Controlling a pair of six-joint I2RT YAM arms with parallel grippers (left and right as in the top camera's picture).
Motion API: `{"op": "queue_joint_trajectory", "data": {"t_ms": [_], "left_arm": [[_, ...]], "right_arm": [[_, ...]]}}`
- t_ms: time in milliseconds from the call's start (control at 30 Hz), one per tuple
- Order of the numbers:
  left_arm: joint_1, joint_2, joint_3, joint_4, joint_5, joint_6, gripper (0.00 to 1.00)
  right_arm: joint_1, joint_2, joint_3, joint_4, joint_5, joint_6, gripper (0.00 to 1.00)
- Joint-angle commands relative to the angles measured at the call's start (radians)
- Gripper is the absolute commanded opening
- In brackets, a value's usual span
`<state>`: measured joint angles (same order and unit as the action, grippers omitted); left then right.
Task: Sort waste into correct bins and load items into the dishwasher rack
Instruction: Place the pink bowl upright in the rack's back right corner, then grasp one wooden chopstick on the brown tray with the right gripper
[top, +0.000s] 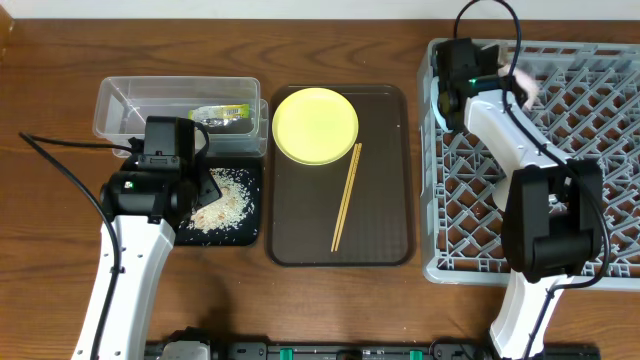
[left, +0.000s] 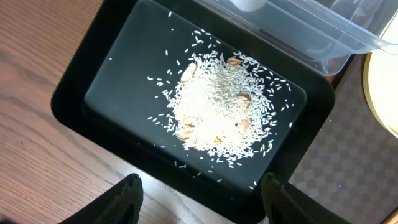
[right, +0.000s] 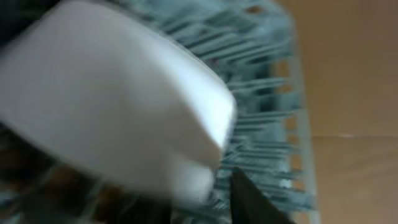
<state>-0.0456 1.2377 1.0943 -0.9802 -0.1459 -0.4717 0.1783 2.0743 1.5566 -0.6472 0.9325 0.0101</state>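
Loose rice (top: 225, 205) with a few brownish bits lies in the black tray (top: 250, 236), which also shows in the left wrist view (left: 81, 87). My left gripper (left: 200, 186) is open and empty above the tray's near rim. The green-and-yellow wrapper (top: 222, 113) lies in the clear tub (top: 120, 100). The yellow plate (top: 315, 123) and chopsticks (top: 346, 195) are on the brown tray. My right gripper (top: 503, 84) hovers over the grey rack (top: 600, 120) at its back left, with the pink bowl (top: 523, 85) at its tip. That bowl (right: 112, 93) is blurred, and the one visible finger (right: 249, 199) stands apart from it.
The brown serving tray (top: 385, 240) lies between the black tray and the rack. A sliver of light blue (top: 438, 103) shows under the right arm at the rack's left wall. The clear tub's corner (left: 336, 43) overlaps the black tray's far edge.
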Motion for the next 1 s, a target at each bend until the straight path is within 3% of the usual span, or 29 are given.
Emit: {"op": "queue_joint_trajectory", "data": {"t_ms": [0, 100, 200, 367, 500, 967], "left_arm": [[0.005, -0.011, 0.01, -0.003, -0.019, -0.006, 0.64], [0.005, -0.011, 0.01, -0.003, -0.019, -0.005, 0.64], [0.005, -0.011, 0.01, -0.003, -0.019, -0.006, 0.64], [0.005, -0.011, 0.01, -0.003, -0.019, -0.006, 0.64], [0.005, -0.011, 0.01, -0.002, -0.019, -0.006, 0.64], [0.005, -0.011, 0.01, -0.003, -0.019, -0.005, 0.64]], "right_arm": [[0.007, -0.092, -0.001, -0.02, -0.19, 0.109, 0.41], [0.018, -0.181, -0.001, -0.03, -0.24, 0.108, 0.6], [0.041, -0.286, -0.001, -0.052, -0.332, 0.108, 0.65], [0.099, -0.41, -0.001, -0.13, -0.783, 0.109, 0.62], [0.162, -0.412, -0.003, -0.193, -1.056, 0.138, 0.57], [0.401, -0.171, -0.102, -0.231, -1.01, 0.468, 0.44]]}}
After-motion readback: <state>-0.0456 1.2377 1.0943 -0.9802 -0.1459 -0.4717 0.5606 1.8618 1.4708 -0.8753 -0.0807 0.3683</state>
